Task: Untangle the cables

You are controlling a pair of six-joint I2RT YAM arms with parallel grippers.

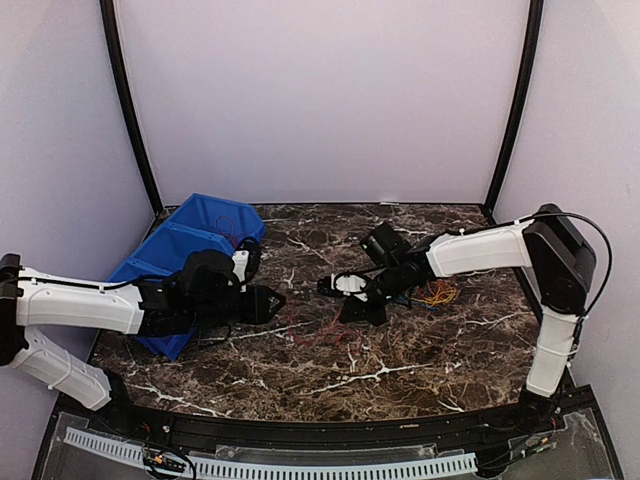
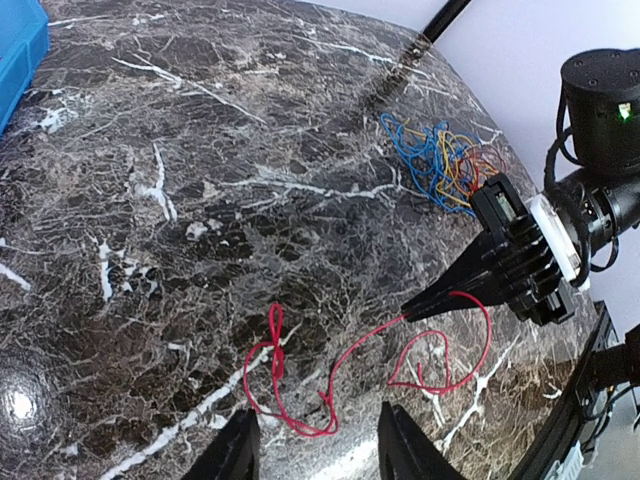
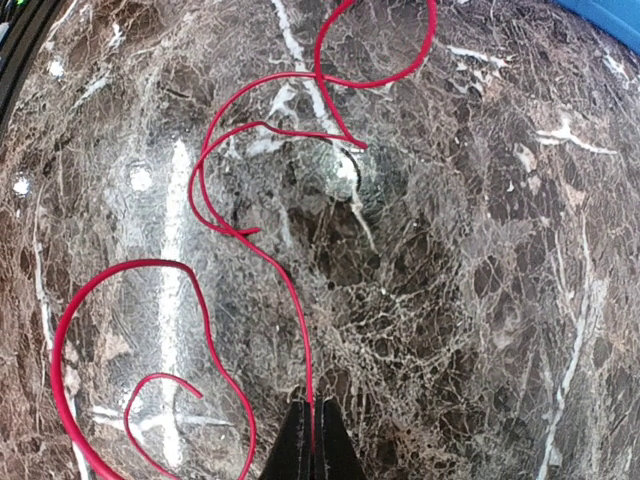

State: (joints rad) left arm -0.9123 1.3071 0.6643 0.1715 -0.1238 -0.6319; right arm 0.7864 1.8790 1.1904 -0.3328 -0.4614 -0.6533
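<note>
A dark brown marble table [image 1: 400,360] with white veins fills the floor of the white-walled cell. The left arm [image 1: 80,300] reaches in low from the left edge and the right arm [image 1: 480,250] bends over from the right corner, so both wrists point toward the middle of the slab. A blue bin [image 1: 200,225] with open compartments sits at the far left of the table, just behind the left wrist.

The left gripper [image 2: 318,450] hangs well above the marble with its fingers [image 2: 235,450] spread apart and nothing between them. The right gripper [image 3: 312,440] is clenched, its two black tips pressed together on the red cable [image 3: 215,215], which runs straight out from between them. Seen from the left wrist camera, the right gripper [image 2: 410,312] comes down at a slant from the right and its tips meet the wire close to the table.

A bundle of cables [image 2: 435,160], mostly blue with yellow-orange strands knotted through, lies near the right side of the table, beneath the right forearm [image 1: 437,293].

The red cable [image 2: 275,370] lies apart from that bundle, on the bare marble between the two grippers. It curls in several loose loops that cross one another, with one short twisted stretch just ahead of the left fingers
</note>
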